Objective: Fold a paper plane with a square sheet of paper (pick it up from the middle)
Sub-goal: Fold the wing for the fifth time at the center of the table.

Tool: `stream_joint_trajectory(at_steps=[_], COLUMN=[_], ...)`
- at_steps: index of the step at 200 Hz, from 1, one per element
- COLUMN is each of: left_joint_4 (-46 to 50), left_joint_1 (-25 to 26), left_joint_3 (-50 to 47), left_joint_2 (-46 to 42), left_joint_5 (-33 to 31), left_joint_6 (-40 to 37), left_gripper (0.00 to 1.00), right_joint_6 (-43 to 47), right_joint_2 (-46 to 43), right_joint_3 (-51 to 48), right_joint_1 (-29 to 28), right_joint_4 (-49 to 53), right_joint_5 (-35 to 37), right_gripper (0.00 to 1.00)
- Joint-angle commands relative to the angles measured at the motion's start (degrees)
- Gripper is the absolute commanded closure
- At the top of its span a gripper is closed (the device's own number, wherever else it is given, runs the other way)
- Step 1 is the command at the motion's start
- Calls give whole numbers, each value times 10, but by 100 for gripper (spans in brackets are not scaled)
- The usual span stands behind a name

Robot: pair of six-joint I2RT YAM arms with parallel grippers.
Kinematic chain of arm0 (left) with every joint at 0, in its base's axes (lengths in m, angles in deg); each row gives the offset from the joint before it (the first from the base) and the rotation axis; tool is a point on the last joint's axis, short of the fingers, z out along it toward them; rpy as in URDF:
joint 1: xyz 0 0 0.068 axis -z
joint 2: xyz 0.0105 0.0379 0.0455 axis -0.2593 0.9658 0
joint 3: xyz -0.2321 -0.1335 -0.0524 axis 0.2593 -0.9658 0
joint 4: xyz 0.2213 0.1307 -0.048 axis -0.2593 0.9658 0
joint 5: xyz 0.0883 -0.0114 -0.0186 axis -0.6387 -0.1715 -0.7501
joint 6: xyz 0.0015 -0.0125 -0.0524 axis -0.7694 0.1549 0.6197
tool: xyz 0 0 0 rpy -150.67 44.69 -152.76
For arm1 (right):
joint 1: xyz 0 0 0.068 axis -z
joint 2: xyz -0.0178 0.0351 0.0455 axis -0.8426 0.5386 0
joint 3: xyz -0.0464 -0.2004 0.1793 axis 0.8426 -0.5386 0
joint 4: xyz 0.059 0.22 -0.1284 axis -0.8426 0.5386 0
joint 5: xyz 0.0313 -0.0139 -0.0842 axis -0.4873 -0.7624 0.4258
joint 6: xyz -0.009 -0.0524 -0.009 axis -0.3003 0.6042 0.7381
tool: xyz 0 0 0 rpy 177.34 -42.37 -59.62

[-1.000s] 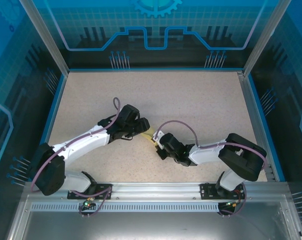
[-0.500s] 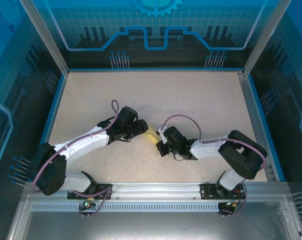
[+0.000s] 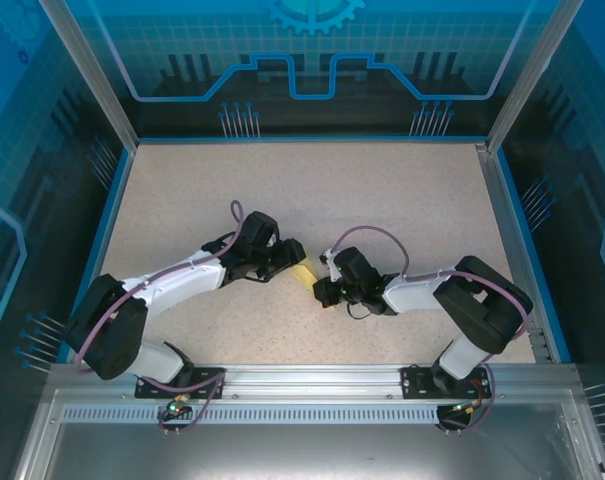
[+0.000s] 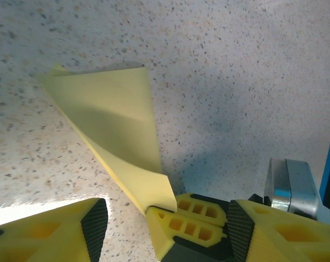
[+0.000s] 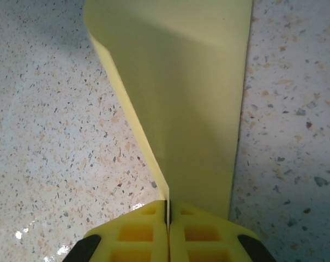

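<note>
The folded yellow paper (image 3: 302, 272) sits in the middle of the worktop (image 3: 382, 190), between my two grippers. The right gripper (image 3: 320, 285) is squeezed tight on one narrow end of it. In the right wrist view the two yellow fingers (image 5: 132, 234) press together with the paper (image 5: 192, 93) pinched between them, and one flap curls up on the left side. The left gripper (image 3: 288, 256) is just beside the paper with its fingers (image 4: 50, 229) spread apart, holding nothing. In the left wrist view the paper (image 4: 118, 120) leans up from the worktop, and its thin end goes into the right gripper's fingers (image 4: 200, 210).

Since a second ago, the right gripper has turned. The left gripper has slid a little toward the paper.

From above I only see a small yellow bit; the grippers hide the rest. The wide end is cut off at the top of the right wrist view.
</note>
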Motion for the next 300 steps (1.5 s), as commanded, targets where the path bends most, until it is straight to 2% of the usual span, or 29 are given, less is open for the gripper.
stream_joint_trajectory(at_steps=[1, 85, 223, 300], left_joint_4=[-51, -182, -229, -251], left_joint_1=[-9, -11, -5, -5], left_joint_3=[-14, -24, -29, -27], left_joint_2=[19, 92, 132, 171], left_joint_5=[53, 138, 156, 161], left_joint_6=[20, 55, 48, 38], left_gripper=[37, 37, 36, 35], right_joint_6=[-38, -52, -142, -148], right_joint_2=[12, 24, 60, 66], right_joint_3=[-11, 3, 9, 5], right_joint_1=[18, 34, 44, 44], right_joint_4=[-8, 29, -8, -13], right_joint_5=[-41, -66, -84, -81], right_gripper=[94, 92, 91, 89])
